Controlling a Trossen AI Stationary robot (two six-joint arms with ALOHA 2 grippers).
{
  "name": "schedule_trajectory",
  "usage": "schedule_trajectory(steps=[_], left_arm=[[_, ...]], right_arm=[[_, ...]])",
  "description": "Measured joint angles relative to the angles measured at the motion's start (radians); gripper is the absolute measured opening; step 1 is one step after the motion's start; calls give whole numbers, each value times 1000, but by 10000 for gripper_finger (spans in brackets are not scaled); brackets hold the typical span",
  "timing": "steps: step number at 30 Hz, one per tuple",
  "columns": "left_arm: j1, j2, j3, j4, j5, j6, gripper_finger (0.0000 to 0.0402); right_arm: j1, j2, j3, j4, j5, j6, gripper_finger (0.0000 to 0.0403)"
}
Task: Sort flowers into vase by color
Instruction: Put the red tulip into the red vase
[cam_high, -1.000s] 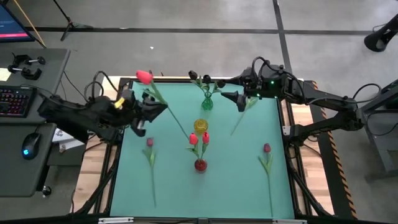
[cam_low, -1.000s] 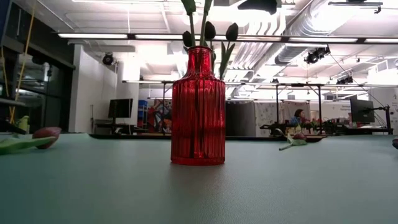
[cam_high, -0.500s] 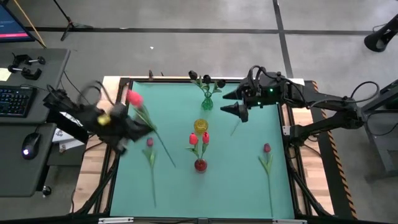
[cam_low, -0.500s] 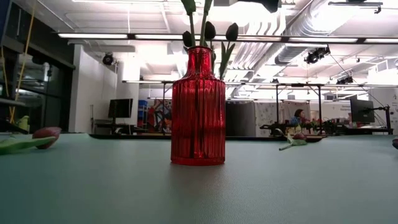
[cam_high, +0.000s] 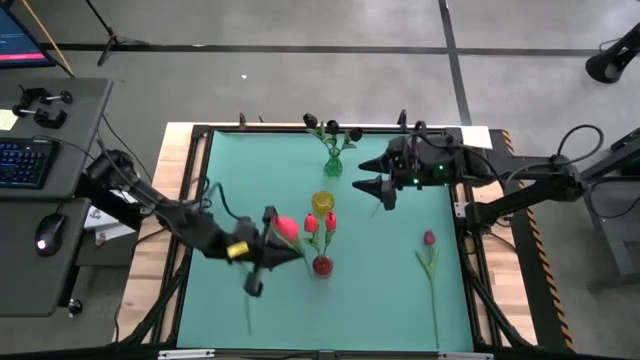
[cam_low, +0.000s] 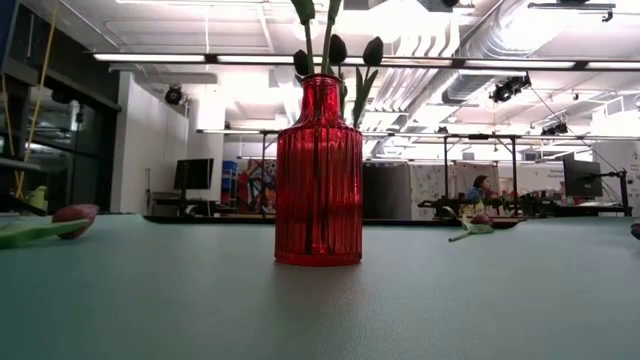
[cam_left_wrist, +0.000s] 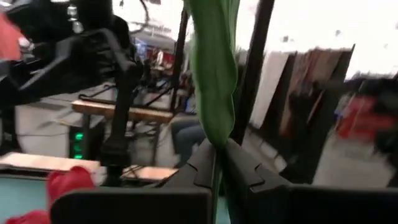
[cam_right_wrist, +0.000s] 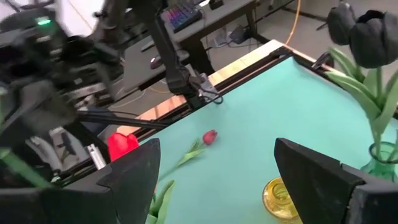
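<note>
My left gripper is shut on a tulip with a red-pink head, just left of the red vase. The red vase holds two red tulips. A yellow vase stands behind it. Farther back, a green vase holds three near-black tulips. My right gripper is open and empty, above the mat to the right of the green vase. One crimson tulip lies flat at the right. Another tulip lies at the left, partly hidden under my left arm. My left gripper pinches the tulip's green stem between its two fingers, where a long leaf rises from them. The tulip is lifted clear of the mat, with its head beside the red vase's flowers.
The three vases stand in a line down the middle of the green mat. In the low view the red vase fills the centre. A desk with a keyboard and a mouse stands left of the table.
My left gripper has swung from the far left of the mat toward the near edge and the right, turning as it went. It has carried the red-pink tulip to the red vase. My right gripper has moved a little toward the near edge.
</note>
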Motion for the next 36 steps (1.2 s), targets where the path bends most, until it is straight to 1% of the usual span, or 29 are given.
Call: schedule_trajectory(steps=[4, 6, 8, 12, 15, 21, 28, 32, 36], left_arm=[[-16, 81, 127, -147, -120, 110, 0], [-16, 112, 178, -202, -160, 138, 0], [-10, 147, 211, -217, -172, 141, 0], [8, 203, 222, -197, -176, 92, 0], [20, 230, 223, -165, -230, 55, 0], [36, 251, 223, -161, -369, 61, 0], [38, 252, 223, -180, -380, 26, 0], [31, 252, 223, -207, -379, -21, 0], [22, 252, 223, -212, -374, -23, 0]], right_arm=[[20, 0, 0, -2, 48, -1, 304], [25, 0, 0, -5, 54, -5, 304], [26, 0, 0, -8, 54, -6, 304], [26, 0, 0, -17, 54, -14, 304], [26, 0, 0, -19, 55, -33, 304], [26, 0, 0, -25, 50, -62, 304], [26, 0, 0, -29, 49, -80, 304], [26, 0, 0, -54, 47, -80, 304], [26, 0, 0, -71, 47, -80, 304]])
